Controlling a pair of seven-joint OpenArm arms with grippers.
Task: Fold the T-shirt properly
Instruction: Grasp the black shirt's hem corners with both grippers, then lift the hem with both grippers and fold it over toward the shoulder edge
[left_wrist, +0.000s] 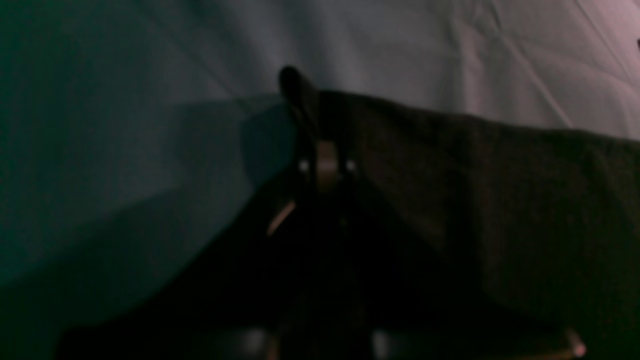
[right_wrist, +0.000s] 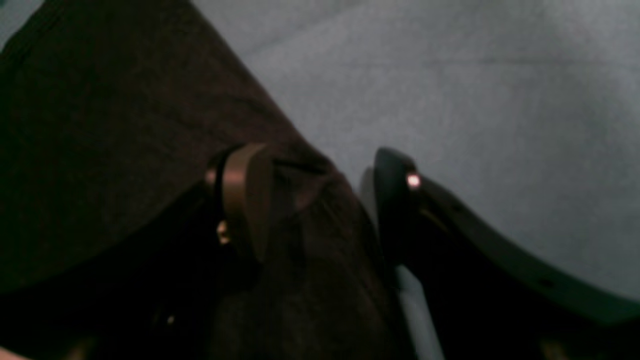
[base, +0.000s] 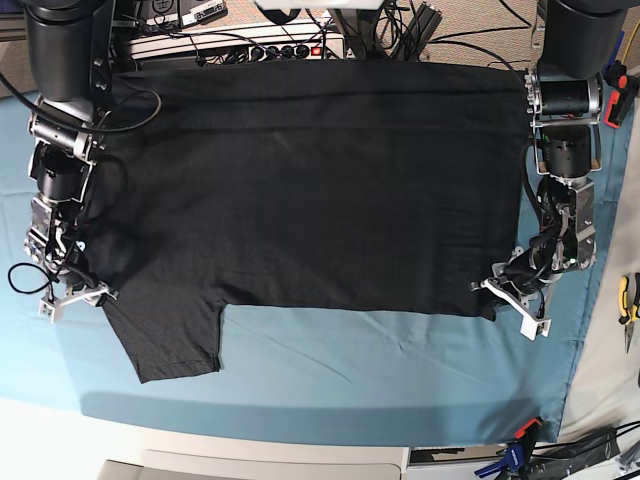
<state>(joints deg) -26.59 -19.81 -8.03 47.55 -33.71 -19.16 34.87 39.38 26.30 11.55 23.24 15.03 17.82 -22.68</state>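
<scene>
T-shirt: lying spread flat on teal cloth over the counter. Left tool: clenching the shirt's edge. Right tool: moving partly open, fabric lying between its jaws.

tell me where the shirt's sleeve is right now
In the base view the sleeve of the T-shirt lies flat on the blue cloth at the lower left, just right of the right pincer.
</scene>
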